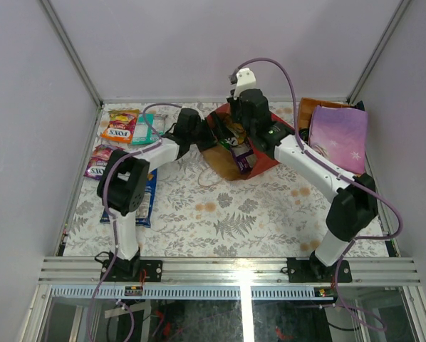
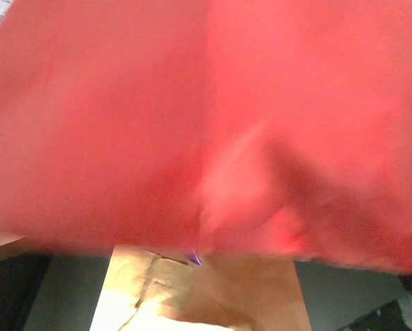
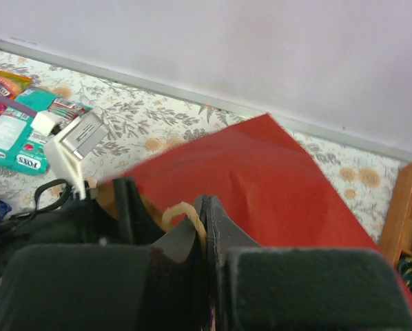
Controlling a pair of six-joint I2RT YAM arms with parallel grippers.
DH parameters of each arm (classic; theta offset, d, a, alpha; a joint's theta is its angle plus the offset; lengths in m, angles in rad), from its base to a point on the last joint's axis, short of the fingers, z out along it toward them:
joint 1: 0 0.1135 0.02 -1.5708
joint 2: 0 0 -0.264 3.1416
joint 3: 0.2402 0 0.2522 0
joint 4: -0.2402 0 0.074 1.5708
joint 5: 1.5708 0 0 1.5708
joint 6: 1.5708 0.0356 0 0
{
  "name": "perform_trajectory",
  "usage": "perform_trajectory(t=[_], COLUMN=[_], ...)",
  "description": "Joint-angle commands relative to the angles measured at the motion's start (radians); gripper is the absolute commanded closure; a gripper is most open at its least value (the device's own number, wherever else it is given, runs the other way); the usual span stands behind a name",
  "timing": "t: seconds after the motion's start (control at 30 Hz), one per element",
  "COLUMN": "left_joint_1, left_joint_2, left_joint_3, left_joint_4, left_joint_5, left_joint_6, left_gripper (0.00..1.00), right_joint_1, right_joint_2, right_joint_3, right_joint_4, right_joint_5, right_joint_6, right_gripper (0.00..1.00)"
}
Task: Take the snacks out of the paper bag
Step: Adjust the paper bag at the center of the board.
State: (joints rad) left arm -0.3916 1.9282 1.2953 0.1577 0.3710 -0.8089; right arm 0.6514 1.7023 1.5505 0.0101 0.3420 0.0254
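1. Right gripper (image 3: 204, 224): the jaws are pressed together on the upper rim of the paper bag (image 3: 261, 179). A tan loop handle (image 3: 180, 210) curves up just beside the fingers.
2. Left gripper (image 1: 210, 139): the jaws stand wide apart. It sits at the left edge of the bag. Whether it touches the paper cannot be told.
3. Paper bag position: it lies at the middle of the far half of the table (image 1: 270, 214), between the two grippers (red outside, brown inside). Its mouth faces the left gripper.
4. Top view only:
   - A purple packet (image 1: 242, 154) lies inside the open mouth of the bag.
   - Out on the table, well to the left of the bag, lie an orange packet (image 1: 120, 127), a teal pack (image 1: 143, 128), a second purple packet (image 1: 99, 161) and long blue packs (image 1: 146, 194).
   - A lilac bag (image 1: 339, 135) with snowflakes stands at the far right corner.
5. Right wrist view only: it shows the grip on the rim close up. The orange packet and teal pack appear at its left edge.
6. Left wrist view only: blurred red paper fills nearly the whole frame, with a strip of brown paper below it. No packet can be made out in this view.
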Motion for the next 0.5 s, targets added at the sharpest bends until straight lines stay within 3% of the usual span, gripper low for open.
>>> perform_trajectory(t=[0.0, 0.2, 0.47], left_joint_1=[0.035, 0.148, 0.132], left_joint_2=[0.102, 0.272, 0.601], left_joint_3=[0.145, 0.379, 0.948], left_joint_4=[-0.073, -0.133, -0.397], left_joint_5=[-0.044, 0.055, 0.14], left_joint_6=[0.063, 0.123, 0.206], left_gripper=[0.0, 0.0, 0.0], right_joint_1=[-0.001, -0.001, -0.001], right_joint_2=[-0.073, -0.031, 0.142], right_joint_3=[-0.067, -0.076, 0.09], right_joint_4=[0.113, 0.105, 0.048], right_joint_5=[0.128, 0.18, 0.35], right_joint_6=[0.149, 0.271, 0.306], right_gripper=[1.0, 1.0, 1.0])
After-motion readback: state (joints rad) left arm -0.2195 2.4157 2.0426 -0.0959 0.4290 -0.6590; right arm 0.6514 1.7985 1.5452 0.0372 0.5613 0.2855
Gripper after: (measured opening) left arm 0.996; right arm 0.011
